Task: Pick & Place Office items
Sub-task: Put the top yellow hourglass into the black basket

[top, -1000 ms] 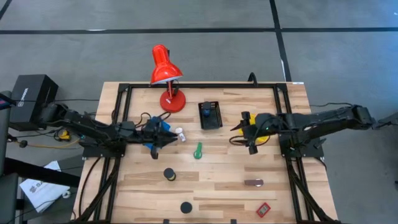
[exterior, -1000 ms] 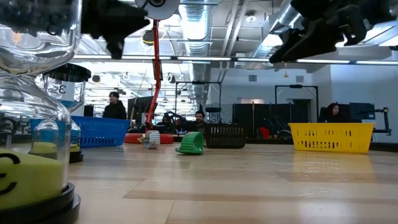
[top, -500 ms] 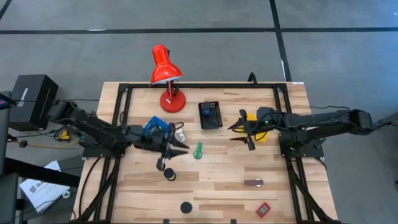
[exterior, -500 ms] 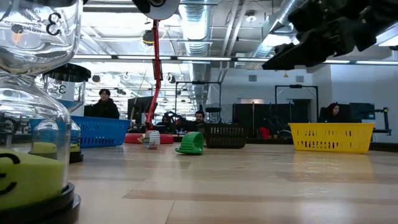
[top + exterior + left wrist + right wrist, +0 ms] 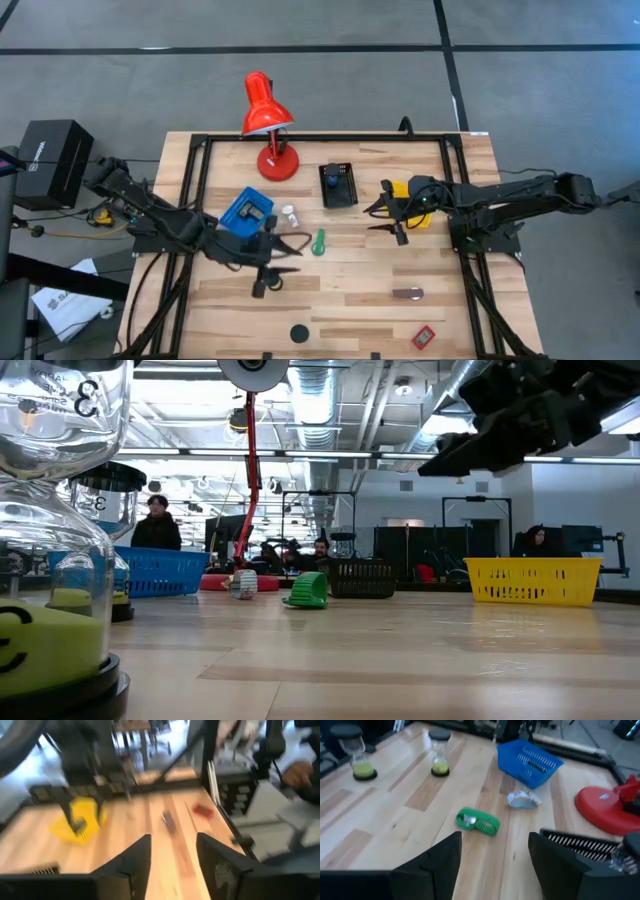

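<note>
The left pincer (image 5: 285,250) hung over the middle of the wooden counter (image 5: 350,280), its two fingers spread apart and holding nothing. It sat just near of the blue bin (image 5: 247,210) and directly over one of the sand timers, which showed only as a dark round top (image 5: 272,280) beneath the arm. The second sand timer (image 5: 298,333) stood well apart, close to the near edge. In the right wrist view both timers were upright, with yellow-green sand in their lower bulbs.

The right pincer (image 5: 383,214) hovered right of centre, fingers open and empty, just left of the yellow bin (image 5: 415,192). The black bin (image 5: 338,185) lay between the two arms toward the far side, with a small blue item inside it.

A green ribbed piece (image 5: 318,243) lay on its side near the middle of the counter, between the two pincers. A small whitish, crumpled-looking item (image 5: 289,215) rested just right of the blue bin. On the right near part of the counter lay a dark brownish block (image 5: 408,294), and nearer still a red tag (image 5: 423,337).

The red desk lamp (image 5: 270,125) stood at the far side. In the low view, people (image 5: 156,525) were visible in the room beyond the counter.
</note>
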